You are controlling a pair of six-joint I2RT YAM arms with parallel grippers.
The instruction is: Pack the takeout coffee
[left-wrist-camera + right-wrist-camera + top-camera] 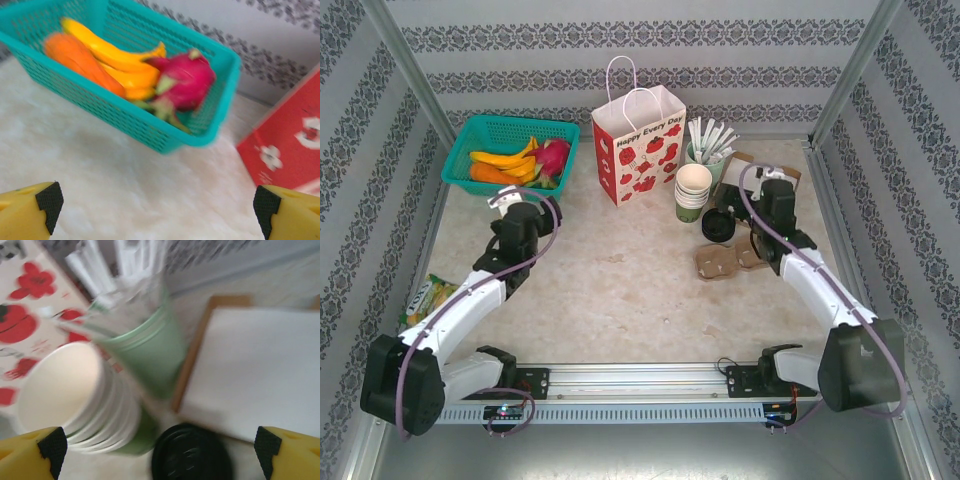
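Note:
A small stack of round black cup lids lies on the table right of centre, in front of the stack of cream cups (693,188). In the right wrist view the black lids lie low between my yellow fingers. My right gripper (760,213) (160,460) is open just right of the lids, apart from them. The red-and-white paper bag (638,148) stands upright at the back centre. My left gripper (512,203) (157,210) is open over bare table in front of the teal basket, holding nothing.
A teal basket (470,178) (165,142) of fruit sits at the back left. A pale green holder of white sticks (708,148) (150,352) stands behind the cream cups (60,390). Cardboard cup carriers (725,260), a flat box (760,168) (255,370) and a snack packet (430,295) lie around.

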